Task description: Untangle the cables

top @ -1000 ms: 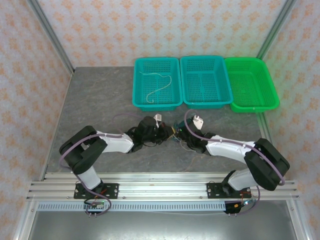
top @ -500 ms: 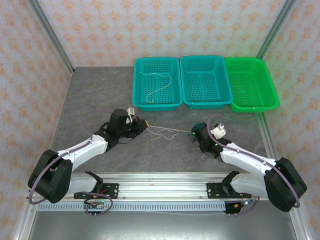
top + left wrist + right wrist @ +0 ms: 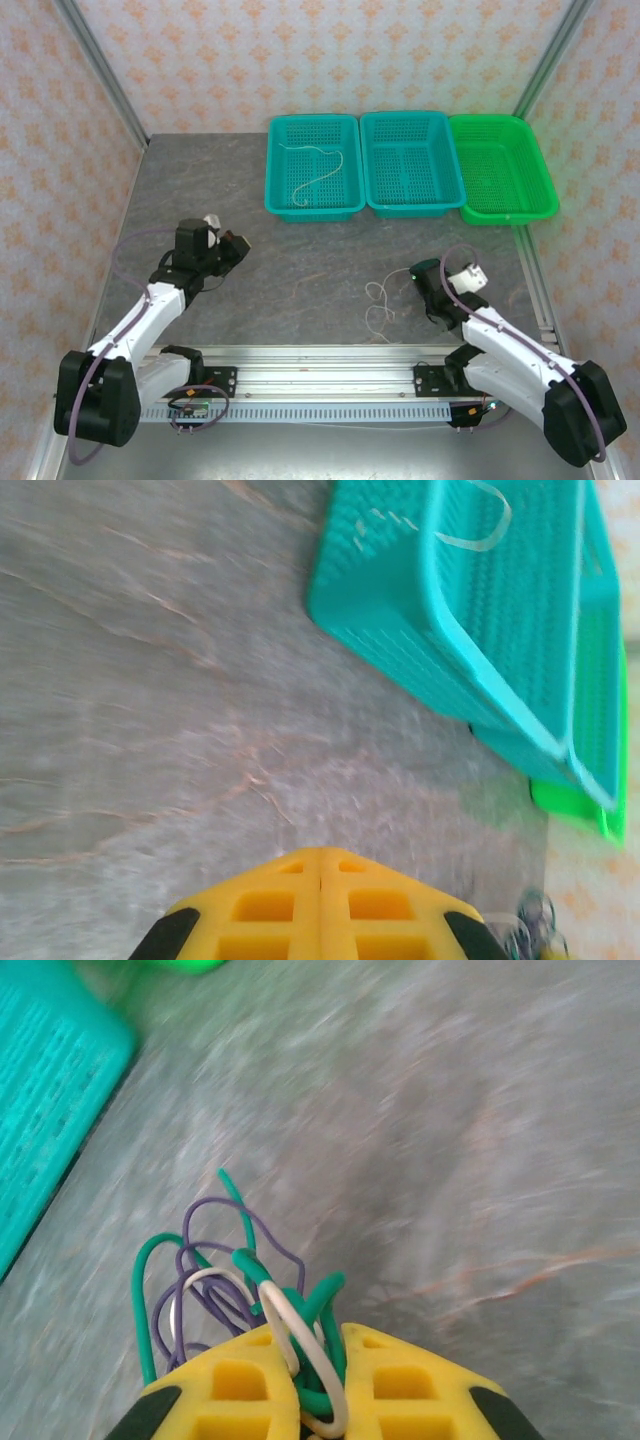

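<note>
My right gripper [image 3: 417, 276] [image 3: 320, 1350] is shut on a tangle of cables [image 3: 240, 1260]: teal-green, whitish and purple strands loop out past the yellow fingers [image 3: 250, 1380]. From that bundle a whitish cable [image 3: 378, 300] trails in slack loops onto the grey table, just left of the gripper. My left gripper [image 3: 238, 244] [image 3: 320, 865] is over the left part of the table, its yellow fingers pressed together with nothing between them. Another whitish cable [image 3: 316, 176] [image 3: 482, 528] lies in the left teal basket [image 3: 283, 205] [image 3: 400, 610].
Three baskets stand in a row at the back: the left teal one, a middle teal basket [image 3: 412, 205] and a green basket [image 3: 505, 214] on the right. Bare grey table [image 3: 300, 270] lies between the two grippers. Aluminium rails [image 3: 320, 365] run along the near edge.
The left gripper has swung away to the left and no longer holds the whitish cable stretched between the grippers. That cable now lies slack beside the right gripper, which has moved right and nearer.
</note>
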